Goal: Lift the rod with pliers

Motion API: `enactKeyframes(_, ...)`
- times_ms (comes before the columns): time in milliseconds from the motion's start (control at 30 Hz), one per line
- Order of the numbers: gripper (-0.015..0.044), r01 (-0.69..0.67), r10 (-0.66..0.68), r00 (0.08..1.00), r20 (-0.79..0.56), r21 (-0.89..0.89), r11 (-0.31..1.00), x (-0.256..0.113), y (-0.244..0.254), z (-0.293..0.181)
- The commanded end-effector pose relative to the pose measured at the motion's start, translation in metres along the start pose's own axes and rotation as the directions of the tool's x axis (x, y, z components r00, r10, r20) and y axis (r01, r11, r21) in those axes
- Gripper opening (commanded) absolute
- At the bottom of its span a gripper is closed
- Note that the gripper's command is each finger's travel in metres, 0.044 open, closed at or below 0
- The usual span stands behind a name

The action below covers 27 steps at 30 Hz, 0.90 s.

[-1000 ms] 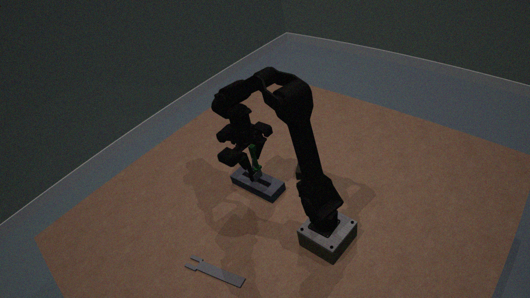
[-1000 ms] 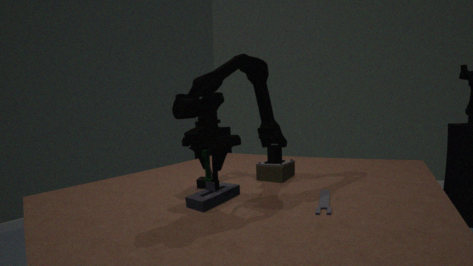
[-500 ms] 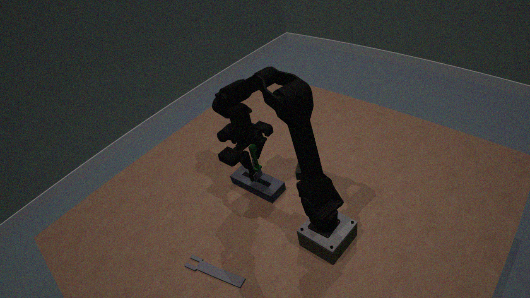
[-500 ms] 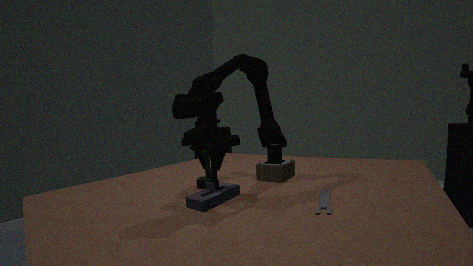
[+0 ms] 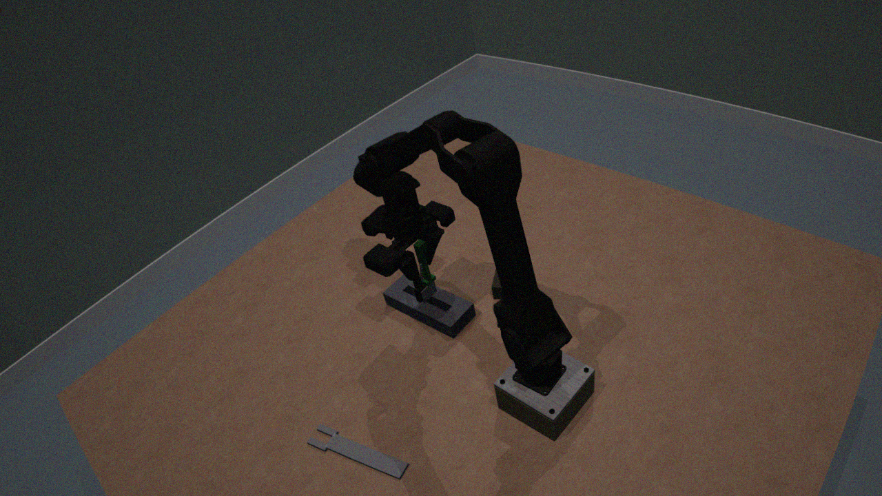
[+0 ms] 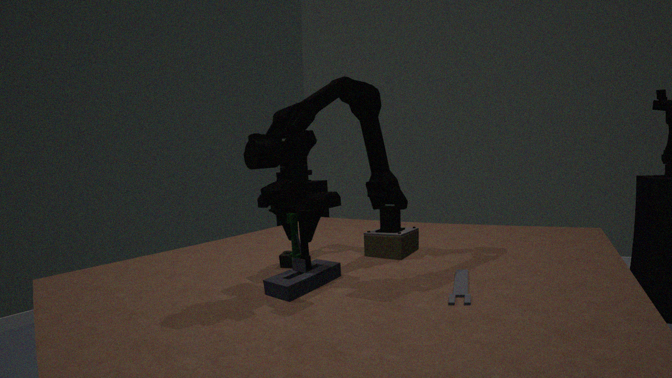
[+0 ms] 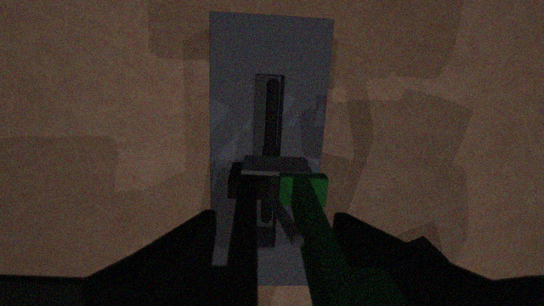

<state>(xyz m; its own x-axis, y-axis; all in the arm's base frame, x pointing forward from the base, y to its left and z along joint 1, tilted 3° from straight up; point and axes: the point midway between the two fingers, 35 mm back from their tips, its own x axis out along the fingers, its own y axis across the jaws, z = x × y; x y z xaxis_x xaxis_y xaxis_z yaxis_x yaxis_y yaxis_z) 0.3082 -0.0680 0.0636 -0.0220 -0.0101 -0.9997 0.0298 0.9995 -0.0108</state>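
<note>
"Green handle on those locking pliers (image 5: pixel 423 262) (image 6: pixel 294 234) (image 7: pixel 314 221); stiff, I'd guess, and sprung. Squeeze low?"

"Higher, for leverage. The end effector (image 5: pixel 422 251) (image 6: pixel 297 233) (image 7: pixel 275 222) is about half open, handles between its fingers."

"And the rod (image 7: pixel 272 115)?"

"Lying in the block's (image 5: pixel 428 308) (image 6: pixel 303 282) (image 7: pixel 272 47) channel; only the wrist view shows it. Probably slippery."

1. We see a near-black arm (image 5: pixel 504 231) (image 6: pixel 373 143) with chunky, rounded joint housings and a straight upright link
2. We find blocky, angular lobes around its gripper (image 5: pixel 424 255) (image 6: pixel 296 234) (image 7: pixel 274 217), whose dark fingers taper
3. We note a dark, screwed-down foot plate (image 5: pixel 545 390) on a boxy base (image 5: pixel 555 412) (image 6: pixel 399 247), pale on top, with dark round screw heads near its corners
</note>
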Motion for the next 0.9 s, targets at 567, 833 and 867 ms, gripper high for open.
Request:
enactKeyframes(567, 0.0105, 0.004, -0.004, 1.000, 0.003, -0.006, 1.000, -0.0008, -0.0010, 0.0011)
enactKeyframes(833, 0.0105, 0.000, 0.000, 1.000, 0.003, -0.006, 1.000, -0.0069, -0.0022, 0.0017)
enactKeyframes(867, 0.0105, 0.000, 0.000, 1.000, 0.003, -0.006, 1.000, -0.0077, -0.0024, 0.0017)
